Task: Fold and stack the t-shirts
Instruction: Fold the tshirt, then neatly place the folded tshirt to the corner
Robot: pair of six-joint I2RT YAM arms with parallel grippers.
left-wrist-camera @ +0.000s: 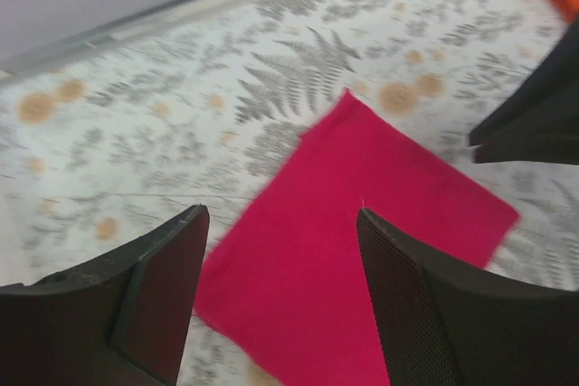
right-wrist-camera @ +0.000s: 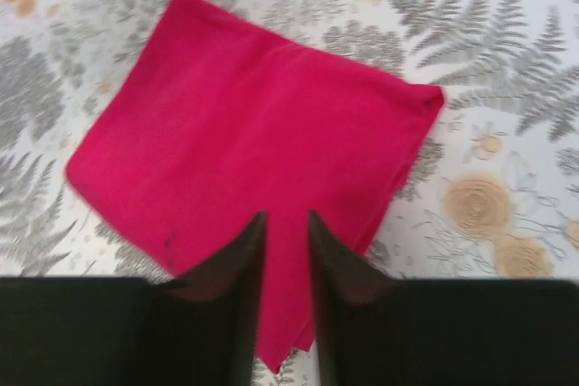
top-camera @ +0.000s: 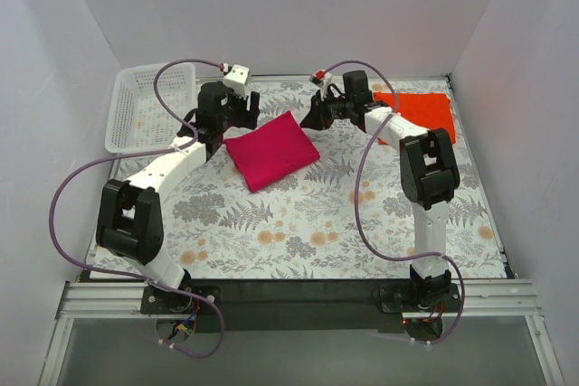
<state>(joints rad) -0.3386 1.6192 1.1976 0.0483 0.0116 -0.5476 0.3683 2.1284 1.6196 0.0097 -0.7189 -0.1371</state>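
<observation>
Dark fingers [left-wrist-camera: 172,287] of the left end effector [left-wrist-camera: 280,219] fill the bottom of its wrist view, spread wide and released, with nothing between them. The magenta-pink t-shirt [top-camera: 271,151] shows below the gap. It lies folded into a rough square, flat on the fern-patterned surface [top-camera: 298,223], between the two end effectors towards the back. The right end effector [right-wrist-camera: 287,216] hangs by the shirt's far corner with its fingers parted by only a narrow slit. Pink cloth shows through the slit, and the shirt looks flat and ungripped. The orange-red t-shirt [top-camera: 425,113] lies folded at the far right corner, partly hidden by the right arm and well apart from the pink one. A white mesh basket [top-camera: 118,115] sits at the far left.
</observation>
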